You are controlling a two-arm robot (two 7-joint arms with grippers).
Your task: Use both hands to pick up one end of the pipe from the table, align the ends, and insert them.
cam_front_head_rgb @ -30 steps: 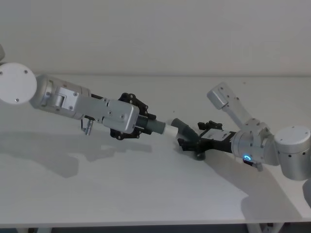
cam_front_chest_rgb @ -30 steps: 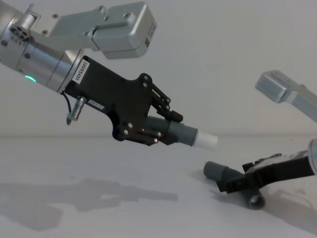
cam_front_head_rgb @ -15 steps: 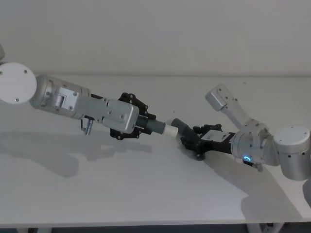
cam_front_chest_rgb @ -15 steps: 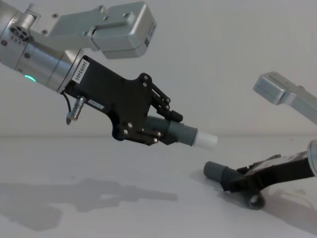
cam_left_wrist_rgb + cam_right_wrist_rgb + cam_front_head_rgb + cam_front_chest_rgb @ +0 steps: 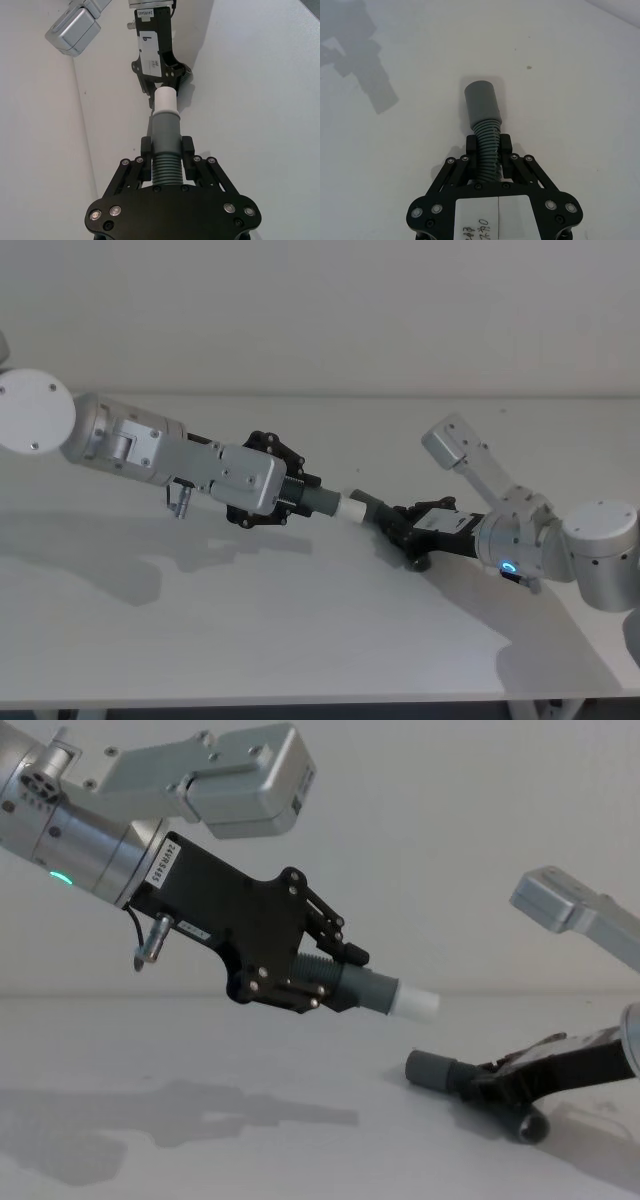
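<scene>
The white table (image 5: 300, 640) spans the lower two thirds of the head view. The left arm (image 5: 150, 455) slants in from the upper left of that view, and the right arm (image 5: 560, 550) comes in from the lower right.

The left gripper (image 5: 345, 975) sits at centre frame in the chest view, raised above the table. Its fingers are clamped on the ribbed part of the white-tipped pipe piece (image 5: 375, 990). The right gripper (image 5: 480, 1080) is low at the right of the chest view, pinching the ribbed part of the plain pipe piece (image 5: 430, 1070). That piece's smooth cuff points toward frame centre.

In the head view the white tip (image 5: 350, 508) appears to meet the plain piece's cuff at centre frame. The chest view shows the tip higher, with a gap between them.

A small green light (image 5: 62, 878) glows on the left arm at the chest view's left edge.
</scene>
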